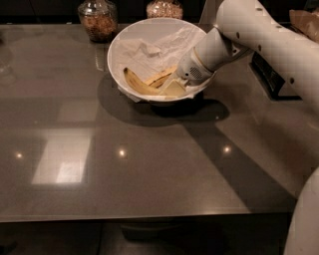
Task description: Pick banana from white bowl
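Observation:
The white bowl [117,52], large and lined with crumpled white paper, stands at the back middle of the dark table. A yellow banana [137,83] lies in the bowl's near part, curving along the front wall. My gripper [172,88] reaches down into the bowl from the right, its tip at the banana's right end and touching or nearly touching it. The white arm [259,35] comes in from the upper right and hides the bowl's right rim.
Two glass jars of brown snacks stand behind the bowl, one at the left [98,19] and one at the middle [164,8]. A dark box [269,74] sits to the right under the arm. The table's front edge [149,217] runs across below.

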You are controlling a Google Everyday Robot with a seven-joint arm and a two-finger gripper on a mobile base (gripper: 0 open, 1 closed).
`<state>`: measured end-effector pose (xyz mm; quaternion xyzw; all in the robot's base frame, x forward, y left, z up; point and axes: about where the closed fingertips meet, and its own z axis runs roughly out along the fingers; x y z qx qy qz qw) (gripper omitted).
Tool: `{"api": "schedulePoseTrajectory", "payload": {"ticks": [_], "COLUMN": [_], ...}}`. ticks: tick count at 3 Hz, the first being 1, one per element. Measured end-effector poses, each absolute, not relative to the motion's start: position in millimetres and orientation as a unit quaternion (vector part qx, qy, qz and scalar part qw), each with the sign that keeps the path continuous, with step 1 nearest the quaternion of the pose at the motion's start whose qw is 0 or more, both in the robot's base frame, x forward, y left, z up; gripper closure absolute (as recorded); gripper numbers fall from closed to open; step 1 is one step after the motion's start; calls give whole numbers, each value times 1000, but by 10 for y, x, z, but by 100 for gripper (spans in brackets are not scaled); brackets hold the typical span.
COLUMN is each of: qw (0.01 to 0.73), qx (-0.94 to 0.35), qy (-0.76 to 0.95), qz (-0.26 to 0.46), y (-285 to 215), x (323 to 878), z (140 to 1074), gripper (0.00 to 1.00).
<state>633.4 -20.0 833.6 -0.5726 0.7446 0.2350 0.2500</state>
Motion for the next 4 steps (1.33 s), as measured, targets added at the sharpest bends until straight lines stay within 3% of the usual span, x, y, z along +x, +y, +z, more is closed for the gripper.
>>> {"api": "schedulePoseTrajectory", "payload": {"ticks": [1,2,4], "qw": [253,270,311], "qx": [-571,-572,-583], "qy": [745,739,716], "qz": [235,232,225], "y": [-205,-177,-203], "x": [6325,6311,6134], "z": [8376,8608,9170], "gripper": [88,100,100]}}
